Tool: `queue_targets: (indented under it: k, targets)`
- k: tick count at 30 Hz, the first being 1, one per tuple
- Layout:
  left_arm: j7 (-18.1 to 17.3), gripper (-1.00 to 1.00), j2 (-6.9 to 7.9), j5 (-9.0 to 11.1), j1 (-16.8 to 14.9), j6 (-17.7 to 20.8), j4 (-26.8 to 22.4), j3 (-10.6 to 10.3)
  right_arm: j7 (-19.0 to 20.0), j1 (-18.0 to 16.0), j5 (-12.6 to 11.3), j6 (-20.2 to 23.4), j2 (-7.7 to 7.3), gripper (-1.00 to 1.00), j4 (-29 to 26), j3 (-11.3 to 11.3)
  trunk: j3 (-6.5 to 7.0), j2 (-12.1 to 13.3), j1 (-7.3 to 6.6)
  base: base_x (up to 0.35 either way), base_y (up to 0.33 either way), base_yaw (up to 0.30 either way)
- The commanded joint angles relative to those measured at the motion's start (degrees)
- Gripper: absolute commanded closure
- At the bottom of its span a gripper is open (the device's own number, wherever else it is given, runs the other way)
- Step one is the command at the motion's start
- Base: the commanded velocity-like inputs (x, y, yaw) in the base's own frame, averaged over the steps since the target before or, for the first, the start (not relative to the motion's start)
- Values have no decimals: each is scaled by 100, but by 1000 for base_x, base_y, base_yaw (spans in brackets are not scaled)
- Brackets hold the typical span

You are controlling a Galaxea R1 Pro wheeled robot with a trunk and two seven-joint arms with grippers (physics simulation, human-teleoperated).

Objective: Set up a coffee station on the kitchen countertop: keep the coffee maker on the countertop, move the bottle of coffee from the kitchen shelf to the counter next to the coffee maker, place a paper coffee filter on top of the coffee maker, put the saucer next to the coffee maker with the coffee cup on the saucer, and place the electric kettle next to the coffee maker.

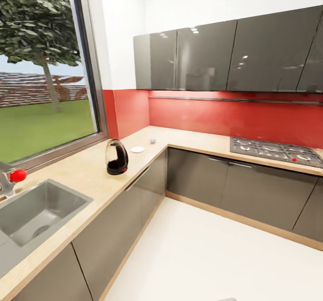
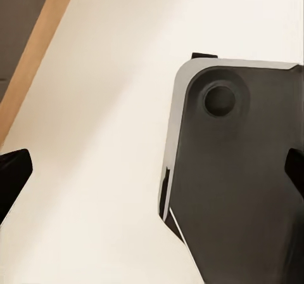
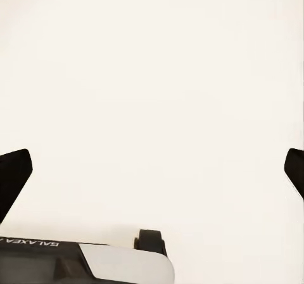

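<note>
The kettle (image 1: 116, 157) stood upright on the countertop (image 1: 85, 175), far ahead of both grippers. A saucer (image 1: 137, 149) lay beyond it, and a cup (image 1: 153, 140) sat apart from the saucer, nearer the corner. A sink (image 1: 33, 213) lay nearer the robot, and a stove (image 1: 276, 151) sat on the other run of counter. The left gripper (image 2: 152, 176) hung with fingers spread wide over the pale floor (image 2: 107, 106), nothing between them, the robot's base (image 2: 240, 182) beneath. The right gripper (image 3: 152, 173) was likewise spread and empty above the floor.
</note>
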Motion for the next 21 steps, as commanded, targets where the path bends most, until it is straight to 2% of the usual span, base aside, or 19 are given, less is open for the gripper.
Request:
queue_targets:
  k: [1, 11, 18, 21]
  targets:
    - [0, -100, 0, 50, 4, -7, -12, -1, -21, -6, -29, -18, 2, -100, 8, 45, -8, -7, 4, 241, -195, -300]
    - [0, -100, 0, 50, 4, -9, -12, 6, -24, -6, -29, -18, 2, -100, 8, 45, -8, -7, 4, 241, -195, -293]
    - [0, -100, 15, 47, 4, -15, -12, 8, -31, -6, 1, -29, -23, -100, 21, 56, -8, -7, 4, 260, -195, -65]
    - [0, -100, 17, 43, 4, -15, -12, 8, -12, 0, 16, -39, -101, -100, 24, 62, -8, -7, 4, 278, -195, -7]
